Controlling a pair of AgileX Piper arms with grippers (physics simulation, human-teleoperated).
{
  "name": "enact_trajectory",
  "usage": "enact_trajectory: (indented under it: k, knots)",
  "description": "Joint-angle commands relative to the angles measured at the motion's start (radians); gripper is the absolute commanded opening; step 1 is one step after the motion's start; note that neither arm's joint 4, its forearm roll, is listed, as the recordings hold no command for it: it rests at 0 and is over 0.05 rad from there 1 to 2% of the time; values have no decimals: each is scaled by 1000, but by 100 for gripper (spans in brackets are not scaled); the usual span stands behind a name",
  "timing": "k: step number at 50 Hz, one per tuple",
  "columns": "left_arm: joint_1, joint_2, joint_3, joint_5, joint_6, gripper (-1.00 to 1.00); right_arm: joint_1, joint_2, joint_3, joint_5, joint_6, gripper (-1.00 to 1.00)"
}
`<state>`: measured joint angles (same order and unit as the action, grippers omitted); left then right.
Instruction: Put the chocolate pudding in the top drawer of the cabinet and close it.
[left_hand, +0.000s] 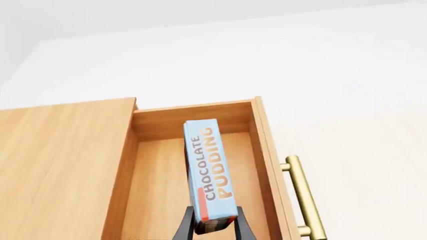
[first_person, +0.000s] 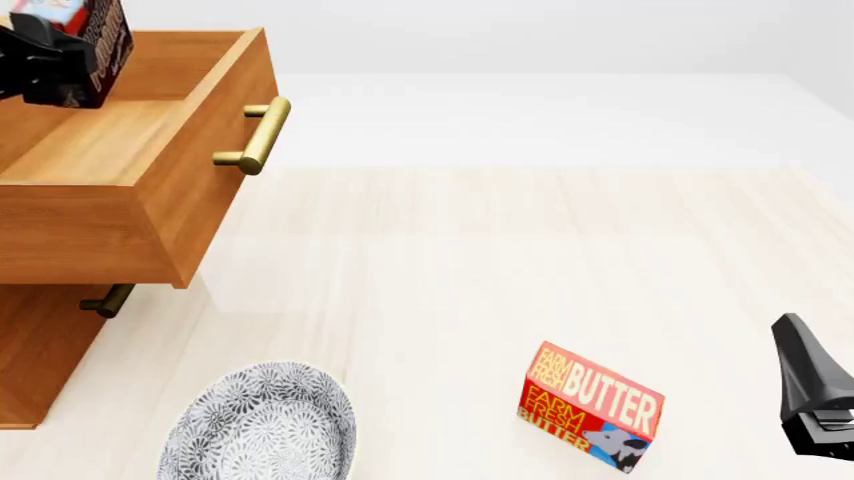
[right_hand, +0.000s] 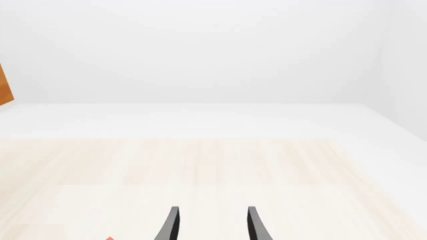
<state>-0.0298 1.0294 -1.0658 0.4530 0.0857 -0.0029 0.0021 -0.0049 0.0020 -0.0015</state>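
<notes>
2 grippers show here. We see the left gripper clamped on the lower end of the chocolate pudding, holding the box upright above the inside of the top drawer, which stands pulled out of the cabinet. The right gripper hangs over the bare table with its fingers apart, holding nothing. 1 butter box lies near it, and a patterned plate sits before the cabinet.
</notes>
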Motion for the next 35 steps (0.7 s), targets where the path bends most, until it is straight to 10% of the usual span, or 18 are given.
enact_trajectory:
  k: [1,35]
  knots:
    - [16,19,-28,17,-5,-100,0,0,0,0,0,100]
    - [27,148,-47,-78,-48,-100,0,0,0,0,0,100]
